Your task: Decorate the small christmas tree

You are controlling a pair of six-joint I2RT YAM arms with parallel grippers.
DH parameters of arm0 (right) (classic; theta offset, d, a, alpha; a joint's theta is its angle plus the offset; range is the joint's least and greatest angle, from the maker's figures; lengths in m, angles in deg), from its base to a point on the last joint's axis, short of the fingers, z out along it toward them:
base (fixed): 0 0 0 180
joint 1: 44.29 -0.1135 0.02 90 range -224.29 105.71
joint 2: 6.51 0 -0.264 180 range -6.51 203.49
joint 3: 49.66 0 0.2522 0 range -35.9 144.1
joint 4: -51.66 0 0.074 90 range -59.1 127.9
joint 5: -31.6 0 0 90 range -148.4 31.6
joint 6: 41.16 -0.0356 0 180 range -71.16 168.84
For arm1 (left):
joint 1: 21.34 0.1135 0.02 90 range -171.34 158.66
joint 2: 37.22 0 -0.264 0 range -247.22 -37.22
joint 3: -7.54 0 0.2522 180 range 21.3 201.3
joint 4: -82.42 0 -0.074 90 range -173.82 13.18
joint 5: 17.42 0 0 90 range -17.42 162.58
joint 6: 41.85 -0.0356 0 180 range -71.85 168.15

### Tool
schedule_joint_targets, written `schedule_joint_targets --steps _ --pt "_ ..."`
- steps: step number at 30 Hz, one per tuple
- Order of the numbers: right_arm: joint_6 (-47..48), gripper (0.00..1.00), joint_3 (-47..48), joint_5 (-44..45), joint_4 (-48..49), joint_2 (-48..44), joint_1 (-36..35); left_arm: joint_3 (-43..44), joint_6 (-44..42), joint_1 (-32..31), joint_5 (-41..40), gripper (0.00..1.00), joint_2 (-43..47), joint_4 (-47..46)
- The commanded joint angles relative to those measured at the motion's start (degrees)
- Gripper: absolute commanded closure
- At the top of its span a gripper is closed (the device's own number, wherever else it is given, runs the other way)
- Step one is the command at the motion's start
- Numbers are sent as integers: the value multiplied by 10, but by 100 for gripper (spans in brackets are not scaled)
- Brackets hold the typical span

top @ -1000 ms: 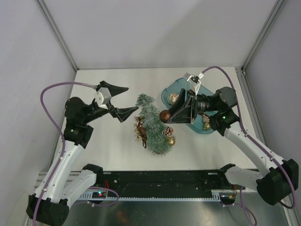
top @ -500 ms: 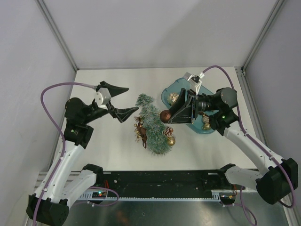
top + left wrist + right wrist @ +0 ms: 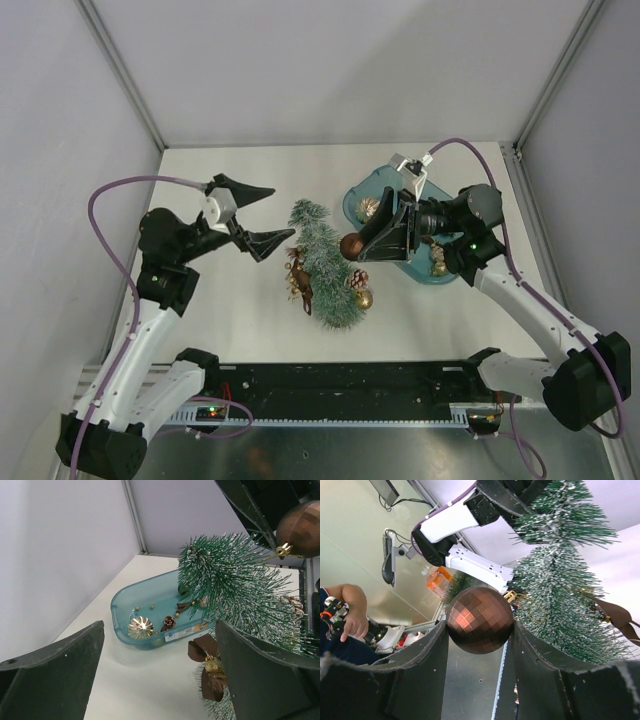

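Right gripper (image 3: 356, 250) half closed on brown faceted bauble (image 3: 479, 620), just beside small christmas tree (image 3: 325, 262); left gripper (image 3: 281, 211) spread wide, empty, near tree's other side.

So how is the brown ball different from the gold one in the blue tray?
The brown ball is dark with tiny square facets; the gold one is bright with folded ribs. The brown ball is pinched in the right tool, up beside the small christmas tree; the gold one lies loose in the teal tray. Both are shiny, round ornaments.
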Motion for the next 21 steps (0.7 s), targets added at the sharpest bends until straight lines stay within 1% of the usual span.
schedule_joint_targets --steps 1,5,8,21 --pt "-21 67 11 -11 68 15 9 -1 9 -2 4 3 9 -19" --pt "-70 67 11 -13 139 31 12 -1 10 -2 6 3 9 -20" --pt "-91 67 11 -13 166 36 13 -3 9 -2 7 3 9 -21" --pt "-87 68 11 -11 166 45 12 -8 10 -2 9 3 12 -28"
